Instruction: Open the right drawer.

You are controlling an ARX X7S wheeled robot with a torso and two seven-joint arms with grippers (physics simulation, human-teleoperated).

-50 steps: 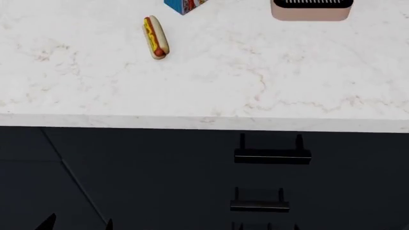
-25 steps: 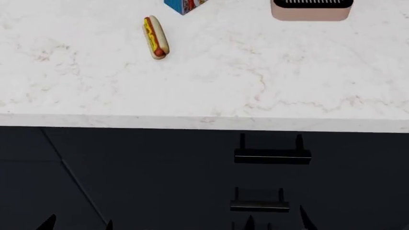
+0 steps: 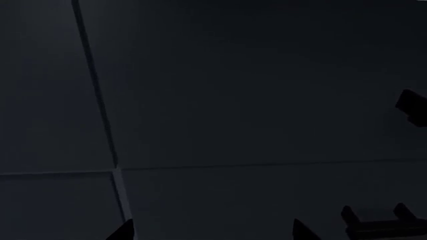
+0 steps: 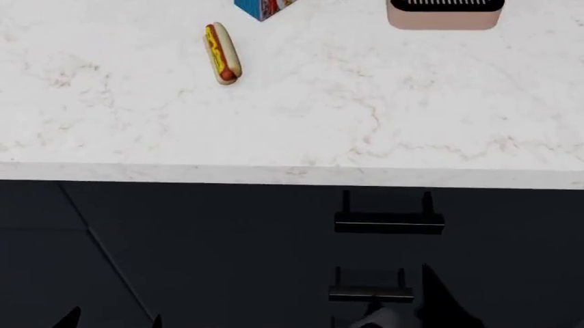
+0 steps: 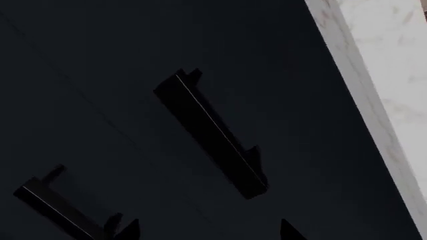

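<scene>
Only the fingertips of the left gripper (image 4: 111,320) show at the head view's bottom edge; the right gripper (image 4: 415,311) partly covers the lower handle (image 4: 370,294).

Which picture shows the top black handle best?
The right wrist view: the short black bar handle sits large and whole, both posts visible. The head view shows it smaller under the white marble counter. The left wrist view catches only a dark sliver, uncertain.

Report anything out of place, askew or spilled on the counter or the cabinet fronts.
A hot dog lies bare on the marble counter, with no plate under it. Nothing is spilled, the visible drawer fronts sit flush, and the top handle looks level.
</scene>
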